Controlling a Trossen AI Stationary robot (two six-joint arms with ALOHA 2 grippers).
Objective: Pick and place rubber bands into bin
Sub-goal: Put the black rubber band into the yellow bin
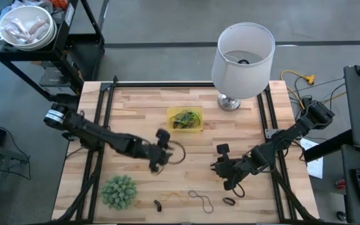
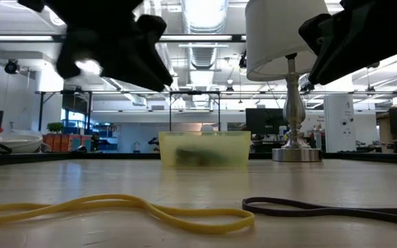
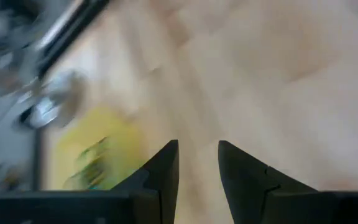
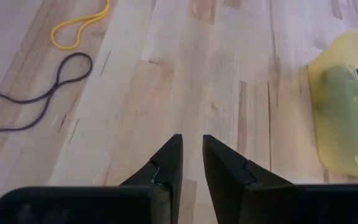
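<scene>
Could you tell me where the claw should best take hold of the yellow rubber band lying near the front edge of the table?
Probably from straight above, across one long strand near the middle of the yellow rubber band. It lies flat on the table as a thin stretched loop, so only its upper side is open, and a mid-strand pinch should lift it evenly.

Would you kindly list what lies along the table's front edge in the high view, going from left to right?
Spiky green plant → small dark band → yellow band → long dark looped band → small black band.
</scene>
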